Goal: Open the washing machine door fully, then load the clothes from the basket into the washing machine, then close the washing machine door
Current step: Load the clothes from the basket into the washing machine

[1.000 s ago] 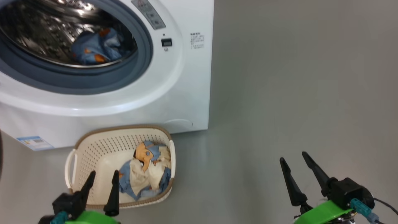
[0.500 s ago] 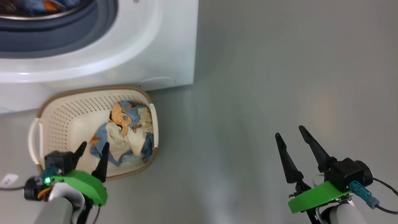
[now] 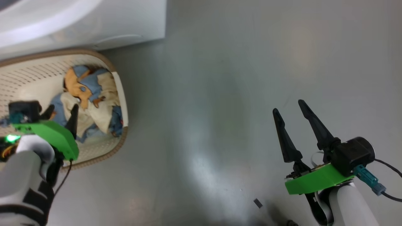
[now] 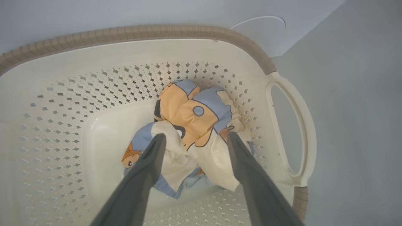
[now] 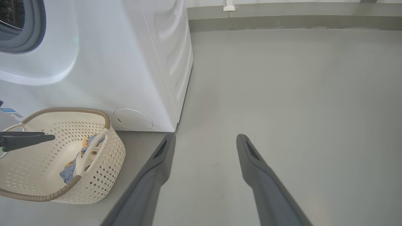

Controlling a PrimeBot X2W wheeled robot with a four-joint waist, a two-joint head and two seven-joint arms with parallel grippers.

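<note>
Our left gripper (image 4: 196, 135), its 2 fingers (image 4: 144, 175) spread wide, hovers over the clothes (image 4: 188, 116) bunched in the basket (image 4: 94, 50) at the foot of the washing machine (image 5: 125, 62); we should lower straight onto the cream fold and pinch deep, while our right gripper (image 3: 288, 105) hangs spread above the floor (image 3: 220, 94).

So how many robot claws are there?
2. The left gripper is open over the clothes in the basket; the right gripper is open over the floor.

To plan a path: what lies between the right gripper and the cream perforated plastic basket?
Bare grey floor separates the right gripper from the basket; the head view shows it.
</note>
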